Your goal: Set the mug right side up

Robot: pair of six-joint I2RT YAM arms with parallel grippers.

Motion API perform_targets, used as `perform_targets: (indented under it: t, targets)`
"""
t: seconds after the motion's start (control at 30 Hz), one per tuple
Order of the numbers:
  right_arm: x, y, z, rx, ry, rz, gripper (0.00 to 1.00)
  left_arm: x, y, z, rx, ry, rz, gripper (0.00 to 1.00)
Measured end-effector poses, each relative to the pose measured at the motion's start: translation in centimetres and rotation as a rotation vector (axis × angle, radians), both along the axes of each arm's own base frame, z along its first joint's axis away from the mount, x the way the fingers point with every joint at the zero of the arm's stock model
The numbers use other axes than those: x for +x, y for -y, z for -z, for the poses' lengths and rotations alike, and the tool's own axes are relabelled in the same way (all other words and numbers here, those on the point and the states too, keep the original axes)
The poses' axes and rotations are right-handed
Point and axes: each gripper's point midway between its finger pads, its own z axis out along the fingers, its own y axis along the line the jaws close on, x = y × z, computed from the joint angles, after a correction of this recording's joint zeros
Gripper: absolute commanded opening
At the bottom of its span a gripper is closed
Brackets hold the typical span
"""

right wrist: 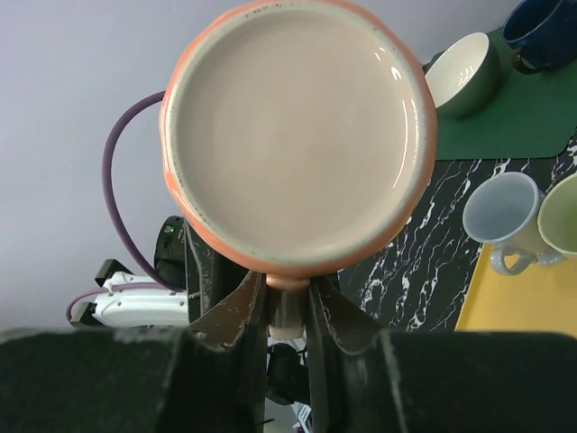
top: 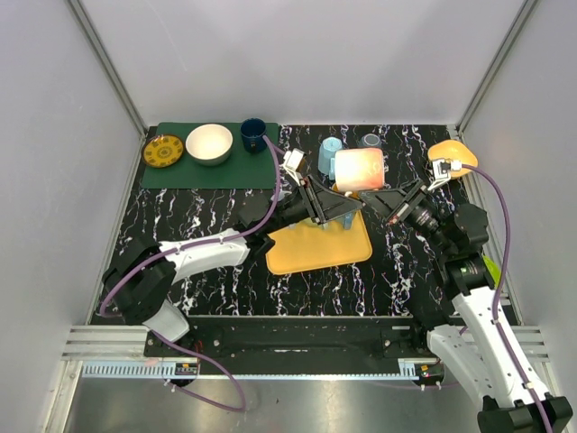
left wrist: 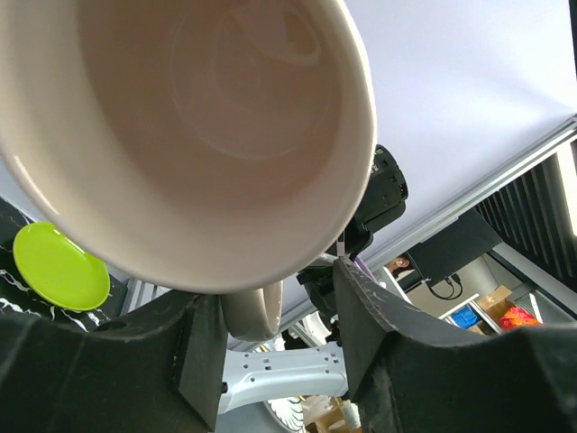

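Observation:
The mug (top: 359, 169), orange outside and cream inside, hangs on its side above the table between both grippers. In the right wrist view its flat base (right wrist: 297, 126) faces the camera, and my right gripper (right wrist: 288, 302) is shut on the handle (right wrist: 288, 311) below it. In the left wrist view the mug's open mouth (left wrist: 180, 126) fills the frame. My left gripper (left wrist: 275, 307) is open, with the handle (left wrist: 252, 311) hanging between its fingers, against the left finger and apart from the right one. From above, the left gripper (top: 341, 198) and right gripper (top: 383, 198) meet under the mug.
A yellow tray (top: 317, 244) lies under the left arm. A green mat (top: 212, 167) at the back left carries a patterned plate (top: 163, 151), a white bowl (top: 209, 144) and a dark blue mug (top: 253, 135). A light blue mug (top: 330, 153) stands behind the grippers. A yellow-green plate (top: 451, 152) lies at the front right.

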Motion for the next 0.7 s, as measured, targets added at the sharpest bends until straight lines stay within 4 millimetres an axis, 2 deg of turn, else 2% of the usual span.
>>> perform_targets:
  t: [0.1,0.27,0.37,0.43,0.47,0.7]
  targets:
    - [-0.4,0.0,-0.2,-0.012,0.026,0.0,0.0,0.0,0.0,0.0,-0.001,-0.012,0.006,0.36]
    - [-1.1,0.1,-0.7,-0.03,0.074,-0.002,0.0,-0.3,0.0,-0.1,-0.009,-0.037,0.021,0.32]
    - [-1.3,0.1,-0.7,-0.044,0.092,-0.001,0.0,-0.4,0.1,-0.2,-0.013,-0.054,0.031,0.25]
    - [-1.5,0.1,-0.7,-0.05,0.1,0.001,0.0,-0.4,0.1,-0.1,-0.016,-0.059,0.038,0.04]
    - [-1.5,0.2,-0.7,-0.053,0.104,0.004,0.0,-0.4,0.2,0.0,-0.017,-0.062,0.044,0.0]
    - [-2.0,0.2,-0.6,-0.061,0.106,0.0,0.0,-1.0,0.2,0.0,-0.014,-0.046,0.069,0.0]
